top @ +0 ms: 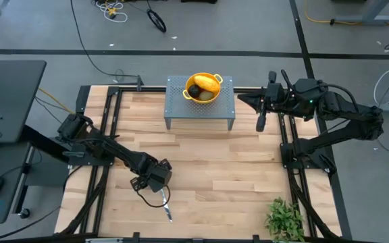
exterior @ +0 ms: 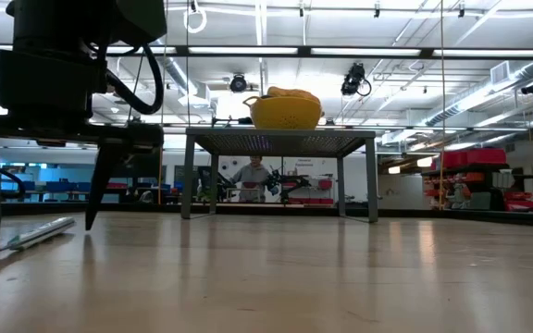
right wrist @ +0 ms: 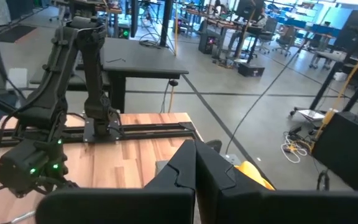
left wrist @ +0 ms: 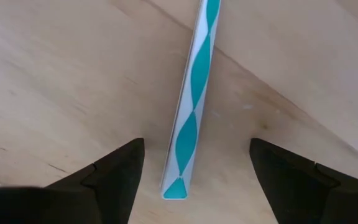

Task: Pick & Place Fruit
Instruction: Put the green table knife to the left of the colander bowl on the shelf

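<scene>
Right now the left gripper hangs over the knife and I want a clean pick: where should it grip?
Grip the knife across its narrow width at mid-length, coming straight down. It lies flat on the table, long and slim, already between the open fingers of the left gripper.

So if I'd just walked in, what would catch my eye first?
Probably the bright yellow bowl of fruit on a small grey stand at the table's far edge. Next, the left end effector poised open over a teal-and-white striped knife near the front, fingers either side of it.
</scene>
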`<act>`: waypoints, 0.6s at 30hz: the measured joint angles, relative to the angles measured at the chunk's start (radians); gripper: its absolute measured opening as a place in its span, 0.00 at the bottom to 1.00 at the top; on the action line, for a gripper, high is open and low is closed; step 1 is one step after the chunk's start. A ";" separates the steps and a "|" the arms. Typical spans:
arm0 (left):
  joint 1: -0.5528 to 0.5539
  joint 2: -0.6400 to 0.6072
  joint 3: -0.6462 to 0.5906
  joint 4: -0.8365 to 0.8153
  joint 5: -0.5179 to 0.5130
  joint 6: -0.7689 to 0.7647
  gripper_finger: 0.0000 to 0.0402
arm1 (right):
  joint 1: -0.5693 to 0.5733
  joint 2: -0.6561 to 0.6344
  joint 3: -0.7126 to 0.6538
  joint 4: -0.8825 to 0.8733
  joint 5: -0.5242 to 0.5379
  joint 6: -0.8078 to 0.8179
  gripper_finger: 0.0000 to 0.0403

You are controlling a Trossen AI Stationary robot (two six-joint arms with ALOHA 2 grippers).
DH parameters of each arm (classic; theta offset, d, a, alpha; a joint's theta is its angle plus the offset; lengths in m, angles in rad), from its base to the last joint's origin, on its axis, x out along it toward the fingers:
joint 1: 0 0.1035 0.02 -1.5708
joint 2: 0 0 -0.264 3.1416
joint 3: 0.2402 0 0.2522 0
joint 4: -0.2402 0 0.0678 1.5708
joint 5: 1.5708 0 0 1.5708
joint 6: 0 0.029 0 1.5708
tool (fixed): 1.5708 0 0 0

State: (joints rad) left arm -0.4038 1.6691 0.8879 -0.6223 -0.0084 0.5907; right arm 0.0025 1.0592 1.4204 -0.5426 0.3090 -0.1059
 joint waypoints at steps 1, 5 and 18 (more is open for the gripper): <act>0.000 0.000 0.000 0.001 0.002 0.000 0.73 | 0.000 0.000 0.000 0.000 0.006 0.000 0.00; 0.000 0.001 0.000 -0.003 0.004 0.000 0.65 | -0.003 0.000 0.000 0.000 0.006 -0.008 0.00; 0.000 0.001 0.000 0.000 0.004 0.012 0.40 | -0.002 0.000 0.000 0.000 0.005 -0.015 0.00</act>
State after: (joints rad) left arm -0.4042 1.6703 0.8875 -0.6224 -0.0049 0.6030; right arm 0.0002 1.0592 1.4204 -0.5426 0.3141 -0.1211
